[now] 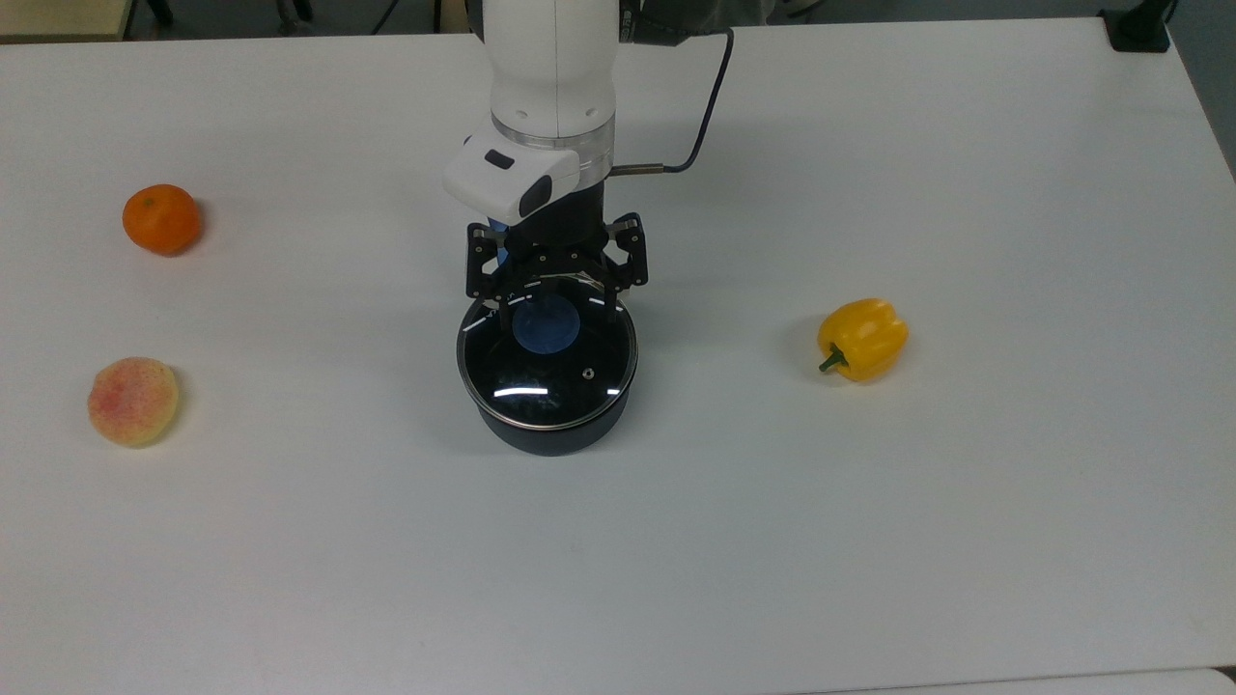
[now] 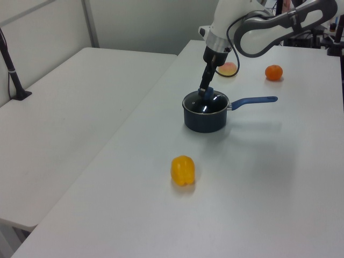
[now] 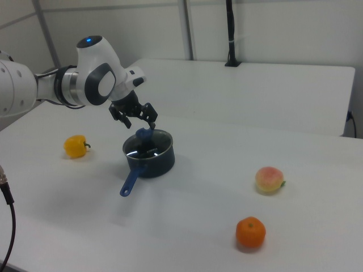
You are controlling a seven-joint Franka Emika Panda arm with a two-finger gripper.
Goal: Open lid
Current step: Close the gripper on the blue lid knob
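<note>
The black two-finger gripper (image 1: 557, 307) was spread wide, fingers either side of the blue knob (image 1: 546, 326), not gripping it. The round clear glass lid with metal rim (image 1: 547, 351) sat closed on the dark saucepan (image 1: 550, 430), mid-table. The saucepan's long blue handle (image 2: 253, 100) pointed to the left view's right. On the white table (image 1: 869, 541), a yellow bell pepper (image 1: 861, 339) lay well apart on the top view's right; an orange mandarin (image 1: 161, 219) and a pink-yellow peach (image 1: 132, 401) on the top view's left.
</note>
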